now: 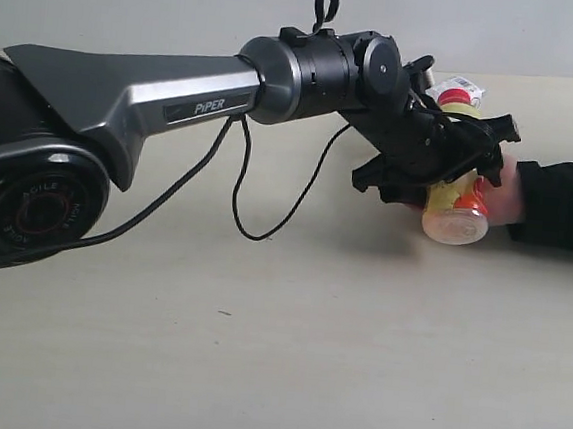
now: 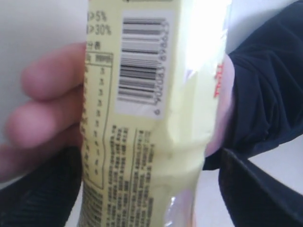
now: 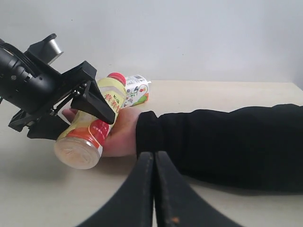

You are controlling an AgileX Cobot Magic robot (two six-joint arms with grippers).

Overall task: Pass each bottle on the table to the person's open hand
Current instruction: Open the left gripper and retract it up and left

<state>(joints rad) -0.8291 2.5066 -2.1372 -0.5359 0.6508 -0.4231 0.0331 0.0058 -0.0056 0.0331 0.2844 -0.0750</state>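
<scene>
Exterior view: left claw [image 1: 498,153] spread astride yellow bottle [image 1: 452,214]; left wrist view shows a gap on one side. It lies on its side in person's open hand [image 1: 509,199], toward far edge of desk [image 1: 304,357]. Just beyond the hand lies second bottle [image 3: 136,90], white with picture label. Right claw [image 3: 154,189] pressed together.

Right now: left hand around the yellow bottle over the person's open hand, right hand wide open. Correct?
One thing is wrong: the right hand is shut, its fingers pressed together, as the right wrist view shows. The rest stands: the left hand is around the yellow bottle over the person's open hand.
</scene>
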